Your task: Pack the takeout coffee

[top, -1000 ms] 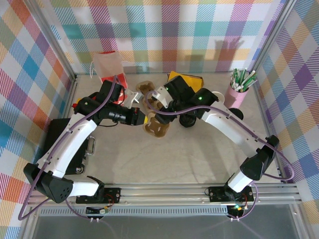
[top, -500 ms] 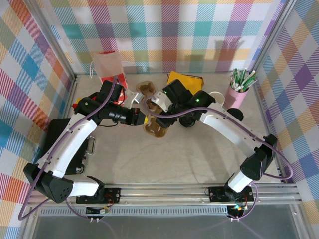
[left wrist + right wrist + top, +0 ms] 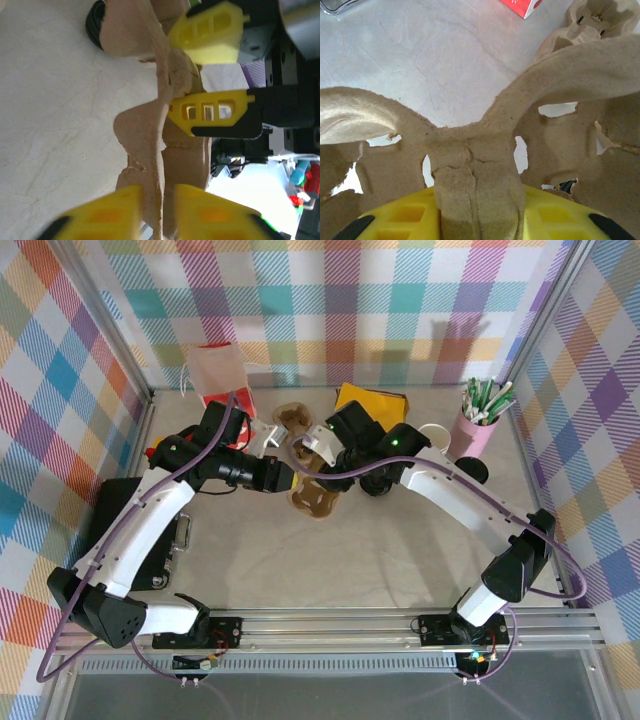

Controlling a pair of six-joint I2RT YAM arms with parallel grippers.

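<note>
Closest to you, the left hand [image 3: 157, 200] has its two yellow fingers on either side of a thin wall of the pulp carrier [image 3: 162, 130]. They sit loose around the wall, opening rather than pinching it. Across the carrier, the right hand [image 3: 480, 207] is clamped on the central rib, with its fingers pressed against the pulp.

With both hands on one flimsy moulding, your main risk is tearing. The edges look ragged and cracks show at the rib, so a pull in opposite directions, or a twist, could split it. If one hand lets go while the other lifts, the carrier may swing or drop crooked onto the counter [image 3: 330, 560].

Further back, the takeout cup [image 3: 436, 434] stands on the counter, apart from the carrier. It is just beside the pink straw cup [image 3: 472, 430] and behind the right forearm. Swinging that arm round for it could knock either cup over. A skewed carrier would also make the cup harder to seat.
</note>
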